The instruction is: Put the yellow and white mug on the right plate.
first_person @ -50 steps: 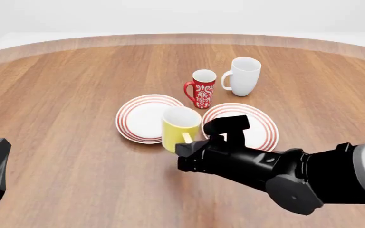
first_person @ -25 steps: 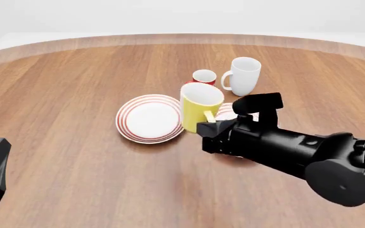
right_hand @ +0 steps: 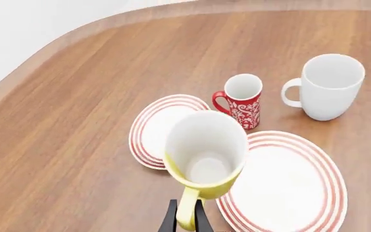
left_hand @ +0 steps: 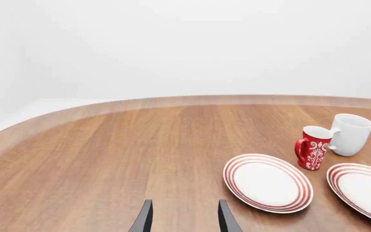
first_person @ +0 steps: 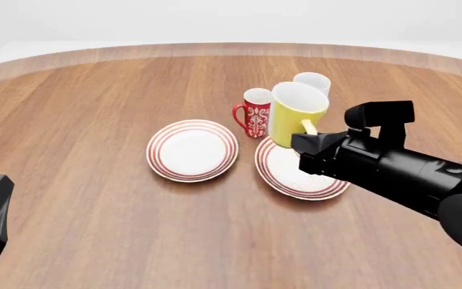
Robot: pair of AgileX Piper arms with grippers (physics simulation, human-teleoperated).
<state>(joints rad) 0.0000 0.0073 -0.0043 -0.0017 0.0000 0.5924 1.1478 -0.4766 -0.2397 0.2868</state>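
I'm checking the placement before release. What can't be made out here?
- Front view: the yellow mug hides most of the white mug and the right plate's far rim.
- Front view: no gap between mug and plate is visible.
- Right wrist view: right fingers are cut off by the edge.

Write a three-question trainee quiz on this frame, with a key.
1. True or false: the yellow mug is resting on the right plate.
2. Which part of the yellow mug do the right gripper jaws hold: A) rim, B) handle, C) base?
3. How many mugs stand on the table?

Key: 1. False, it is held in the air. 2. B. 3. Two: the red mug and the white mug.
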